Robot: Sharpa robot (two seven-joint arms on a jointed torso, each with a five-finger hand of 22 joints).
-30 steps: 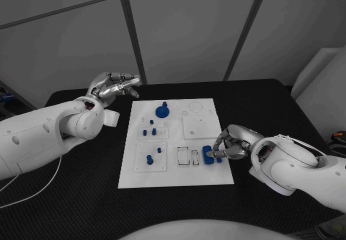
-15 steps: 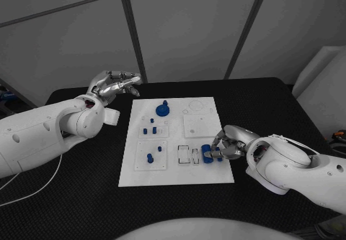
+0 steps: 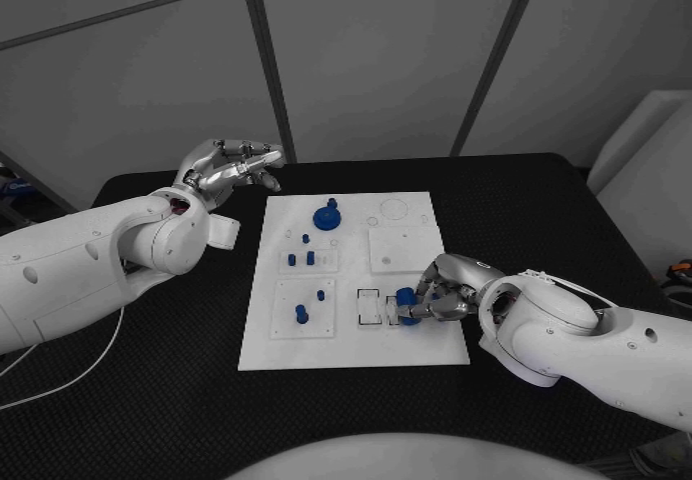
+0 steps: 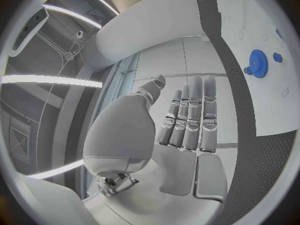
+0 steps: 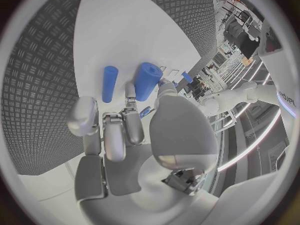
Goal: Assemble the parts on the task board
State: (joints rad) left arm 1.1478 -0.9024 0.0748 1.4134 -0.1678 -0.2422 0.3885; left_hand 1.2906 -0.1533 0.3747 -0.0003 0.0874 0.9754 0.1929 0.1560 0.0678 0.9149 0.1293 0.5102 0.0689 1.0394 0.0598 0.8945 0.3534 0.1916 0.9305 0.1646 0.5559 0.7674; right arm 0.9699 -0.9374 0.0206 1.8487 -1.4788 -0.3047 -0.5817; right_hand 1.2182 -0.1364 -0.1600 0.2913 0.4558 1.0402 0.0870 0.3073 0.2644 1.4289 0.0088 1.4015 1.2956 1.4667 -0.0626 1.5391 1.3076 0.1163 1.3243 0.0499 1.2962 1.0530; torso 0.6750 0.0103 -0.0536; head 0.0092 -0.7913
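My right hand [image 3: 437, 296] has slid left, holding the thick blue cylinder [image 3: 408, 305] just right of the task board [image 3: 411, 352]'s near slots, so insertion looks close; left hand [image 3: 228, 168] idles, fingers apart.

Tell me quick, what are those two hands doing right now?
Right hand pinching a blue cylinder over the task board. Left hand raised off the board's far corner, holding nothing. Second cylinder lies close beside.
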